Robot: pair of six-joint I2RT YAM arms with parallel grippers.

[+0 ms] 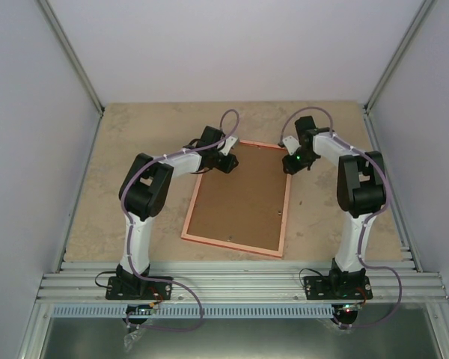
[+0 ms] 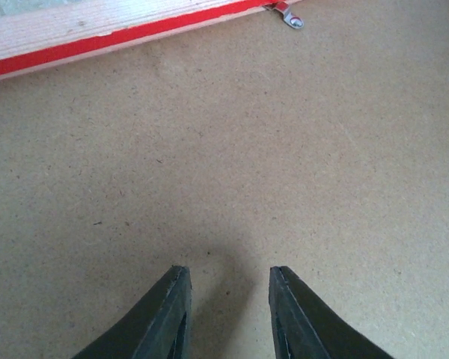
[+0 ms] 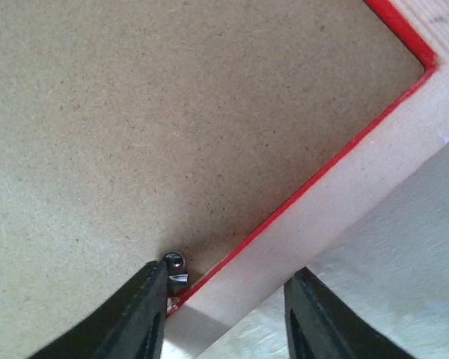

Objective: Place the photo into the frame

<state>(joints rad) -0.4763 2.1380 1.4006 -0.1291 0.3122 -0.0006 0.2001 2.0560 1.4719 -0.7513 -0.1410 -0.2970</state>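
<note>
The frame (image 1: 284,217) lies face down on the table, its pale orange-pink back up, with the brown backing board (image 1: 239,202) set inside it. The photo is hidden. My left gripper (image 1: 226,164) is open over the board near the frame's far left corner; the left wrist view shows its fingertips (image 2: 172,299) apart just above the board (image 2: 232,172), with the frame's rail (image 2: 82,30) and a metal tab (image 2: 288,16) beyond. My right gripper (image 1: 293,166) is open and straddles the frame's right rail (image 3: 337,202); its left fingertip (image 3: 146,299) touches a small metal tab (image 3: 175,271).
The beige table (image 1: 120,149) is enclosed by white walls on the left, the back and the right. A metal rail (image 1: 239,277) runs along the near edge by the arm bases. The table surface (image 3: 411,262) shows to the right of the frame in the right wrist view.
</note>
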